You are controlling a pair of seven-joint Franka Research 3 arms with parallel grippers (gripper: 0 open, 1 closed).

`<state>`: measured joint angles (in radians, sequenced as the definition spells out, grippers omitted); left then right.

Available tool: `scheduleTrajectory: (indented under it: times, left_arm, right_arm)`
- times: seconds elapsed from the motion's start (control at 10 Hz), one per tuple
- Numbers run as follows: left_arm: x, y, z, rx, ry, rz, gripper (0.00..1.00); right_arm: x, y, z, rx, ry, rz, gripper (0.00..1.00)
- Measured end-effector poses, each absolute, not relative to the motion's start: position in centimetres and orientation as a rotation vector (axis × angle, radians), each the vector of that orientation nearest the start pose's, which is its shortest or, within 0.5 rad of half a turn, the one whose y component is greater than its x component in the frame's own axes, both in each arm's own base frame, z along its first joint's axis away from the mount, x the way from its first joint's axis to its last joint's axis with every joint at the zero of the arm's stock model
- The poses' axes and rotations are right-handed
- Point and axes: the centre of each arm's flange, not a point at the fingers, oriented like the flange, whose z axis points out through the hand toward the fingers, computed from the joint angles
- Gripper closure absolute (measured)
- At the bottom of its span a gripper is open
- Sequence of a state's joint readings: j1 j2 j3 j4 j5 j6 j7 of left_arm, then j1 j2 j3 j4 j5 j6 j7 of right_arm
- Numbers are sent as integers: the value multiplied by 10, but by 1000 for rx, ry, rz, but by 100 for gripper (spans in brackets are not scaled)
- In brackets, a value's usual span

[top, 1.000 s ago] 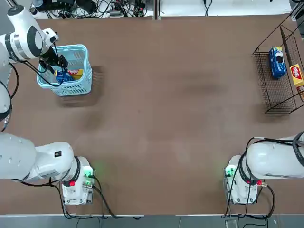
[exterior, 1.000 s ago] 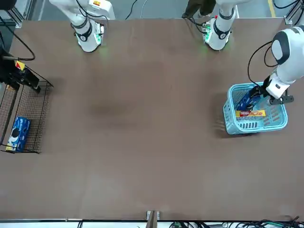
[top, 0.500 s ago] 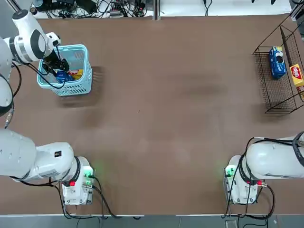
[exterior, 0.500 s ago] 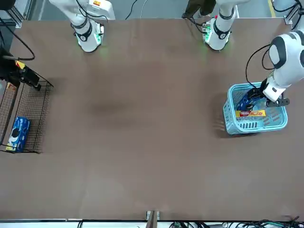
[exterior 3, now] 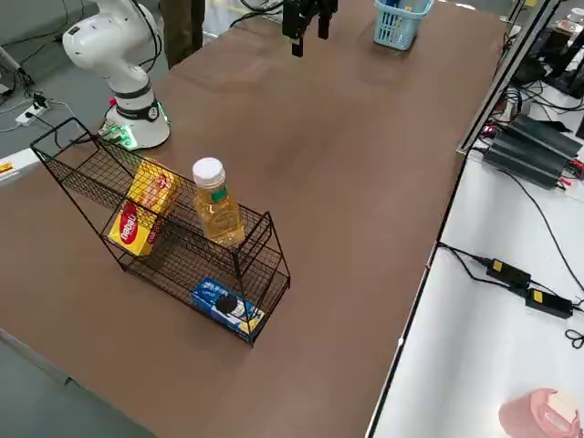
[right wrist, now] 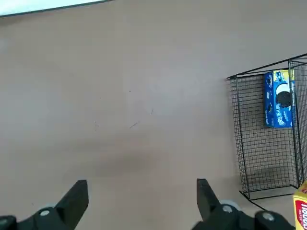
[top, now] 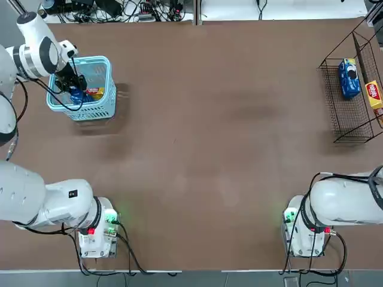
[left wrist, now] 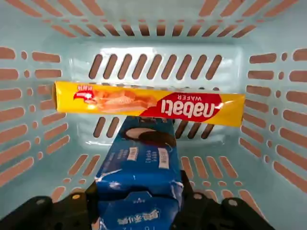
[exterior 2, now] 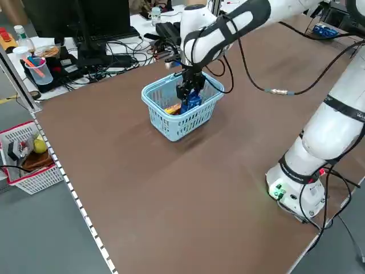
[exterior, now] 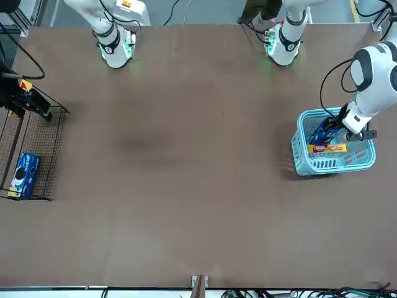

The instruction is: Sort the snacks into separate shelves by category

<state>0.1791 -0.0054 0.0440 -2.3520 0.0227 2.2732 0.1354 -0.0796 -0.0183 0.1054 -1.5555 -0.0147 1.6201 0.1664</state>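
Light-blue basket, upper left of the top view: blue packet, yellow wafer packet behind.
Left gripper reaches inside, fingers pinching the blue packet; right gripper spread, idle; wire rack far right.

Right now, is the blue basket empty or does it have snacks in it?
Not empty. The basket holds a yellow wafer packet and a blue cookie packet.

Left gripper is lowered into light-blue basket at ten o'clock; wire rack is seen at three o'clock.
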Motion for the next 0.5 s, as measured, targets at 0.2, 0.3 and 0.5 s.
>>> scheduleTrajectory:
  times: [0.2, 0.3, 0.5]
  left_arm:
    - [495, 112, 361, -3137, -115, 180, 40]
    - [504, 114, 390, -3140, -119, 199, 40]
    - [518, 115, 445, -3148, -123, 193, 40]
  right_arm:
    - [555, 19, 648, -3138, 203, -151, 0]
    - [555, 22, 648, -3138, 196, -156, 0]
    - [555, 23, 648, -3138, 194, -157, 0]
